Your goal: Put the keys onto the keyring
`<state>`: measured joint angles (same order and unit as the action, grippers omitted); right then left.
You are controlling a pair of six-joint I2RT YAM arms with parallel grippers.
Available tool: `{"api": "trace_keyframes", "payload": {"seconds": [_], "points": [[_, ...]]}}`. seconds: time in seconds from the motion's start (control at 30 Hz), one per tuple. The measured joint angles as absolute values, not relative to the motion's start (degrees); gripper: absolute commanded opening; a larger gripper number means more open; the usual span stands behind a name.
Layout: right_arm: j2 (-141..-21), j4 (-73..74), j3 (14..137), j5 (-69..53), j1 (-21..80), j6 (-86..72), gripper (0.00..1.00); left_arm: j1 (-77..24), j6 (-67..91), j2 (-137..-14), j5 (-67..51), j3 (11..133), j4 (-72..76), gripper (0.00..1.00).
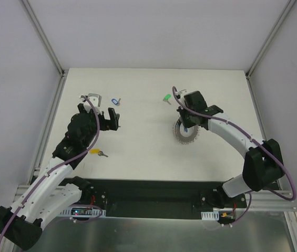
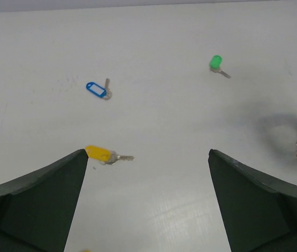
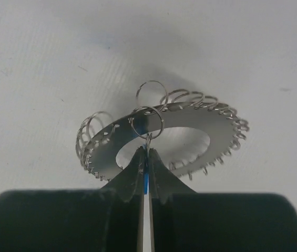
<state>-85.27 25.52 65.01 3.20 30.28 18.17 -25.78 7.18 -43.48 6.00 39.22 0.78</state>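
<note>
My right gripper [image 3: 146, 152] is shut on the solid-blue key [image 3: 145, 181]; only a sliver of blue shows between the fingers. The key's small split ring [image 3: 146, 122] sticks out at the fingertips, right over the rim of the keyring [image 3: 190, 121], a wide silver disc edged with wire loops. In the top view this gripper [image 1: 186, 125] hovers over the keyring [image 1: 188, 138]. My left gripper [image 2: 147, 153] is open and empty above the table [image 1: 114, 119]. The yellow key [image 2: 100, 153], pale blue key [image 2: 96, 89] and green key [image 2: 216, 63] lie loose on the table.
In the top view the pale blue key [image 1: 115, 101] lies just beyond the left gripper, the green key [image 1: 166, 98] behind the keyring, the yellow key [image 1: 96, 152] by the left arm. A small grey metal piece [image 1: 93, 98] sits on the left gripper. Walls enclose the table.
</note>
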Motion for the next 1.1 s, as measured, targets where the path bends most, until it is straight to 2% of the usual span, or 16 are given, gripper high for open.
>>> {"api": "trace_keyframes", "payload": {"seconds": [0.13,0.2,0.23,0.3,0.37,0.4,0.47,0.5,0.57,0.6,0.63,0.67,1.1], "points": [[-85.6,24.7,59.9,3.0,28.3,9.8,0.02,-25.8,8.6,-42.3,13.4,38.9,-2.5,0.99],[-85.7,24.6,56.7,3.0,27.3,6.6,0.07,-25.8,8.8,-41.0,16.4,38.2,-3.1,0.99],[-85.8,24.9,55.0,3.0,26.6,5.2,0.21,-25.8,8.8,-40.2,18.0,37.6,-3.3,0.99],[-86.2,25.6,52.5,3.1,25.3,2.7,0.38,-25.8,8.8,-38.6,21.1,36.5,-3.8,0.99],[-86.5,26.0,51.7,3.5,24.4,1.0,0.49,-25.8,8.7,-37.4,23.3,35.8,-4.2,0.99],[-86.5,25.8,51.8,3.8,24.3,0.3,0.58,-25.8,8.5,-36.7,24.4,35.6,-4.6,0.99],[-86.3,25.2,52.1,4.5,24.2,-1.1,0.66,-25.8,8.2,-35.1,26.6,35.4,-5.3,0.99],[-86.0,25.1,52.1,4.8,24.2,-1.6,0.76,-25.8,8.1,-34.2,27.8,35.3,-5.4,0.99],[-84.3,24.8,52.2,6.2,24.3,-2.5,0.85,-25.8,7.8,-32.3,30.0,35.3,-5.4,0.99],[-82.7,24.8,52.2,7.0,24.2,-2.8,0.95,-25.8,7.6,-31.6,31.0,35.3,-5.4,0.99],[-80.8,24.8,52.4,8.1,24.2,-3.2,1.0,-25.8,7.2,-30.7,32.2,35.3,-5.5,0.99],[-78.5,24.7,52.6,9.3,24.2,-3.6,0.96,-25.8,6.7,-29.8,33.5,35.3,-5.4,0.99],[-48.4,24.3,62.6,34.2,23.4,2.0,0.96,-25.8,-7.1,-24.4,36.7,47.5,-5.7,0.99]]}}
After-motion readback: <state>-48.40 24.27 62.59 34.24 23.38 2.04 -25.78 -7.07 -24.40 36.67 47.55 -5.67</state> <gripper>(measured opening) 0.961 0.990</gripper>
